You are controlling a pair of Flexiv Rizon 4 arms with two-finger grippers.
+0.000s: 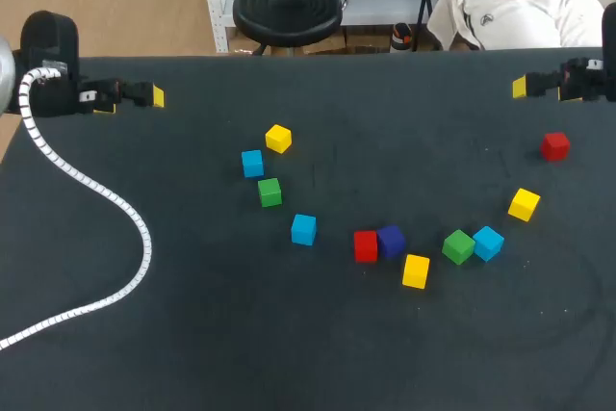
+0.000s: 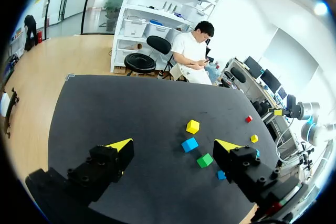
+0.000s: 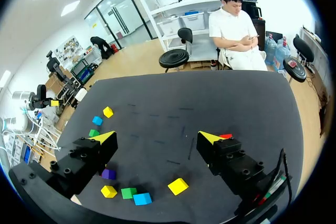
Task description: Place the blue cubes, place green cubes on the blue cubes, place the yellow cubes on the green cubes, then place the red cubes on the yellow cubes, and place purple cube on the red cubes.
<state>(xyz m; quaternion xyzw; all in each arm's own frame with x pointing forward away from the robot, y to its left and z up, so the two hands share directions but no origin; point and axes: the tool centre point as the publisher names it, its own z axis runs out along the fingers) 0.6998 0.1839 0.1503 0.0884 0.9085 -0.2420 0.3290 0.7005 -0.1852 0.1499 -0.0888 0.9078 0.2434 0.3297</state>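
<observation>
Hovering above the black table (image 1: 192, 334), left gripper (image 2: 174, 145) spread open and empty, small green cube (image 2: 205, 160), light blue cube (image 2: 189, 144) and yellow cube (image 2: 192, 126) ahead of its fingers, right gripper (image 3: 156, 137) likewise released, dark purple cube (image 3: 108, 173) beside one finger, red cube (image 3: 226, 136) behind the other.

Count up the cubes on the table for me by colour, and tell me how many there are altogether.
blue cubes: 3
green cubes: 2
yellow cubes: 3
red cubes: 2
purple cube: 1
Total: 11
</observation>
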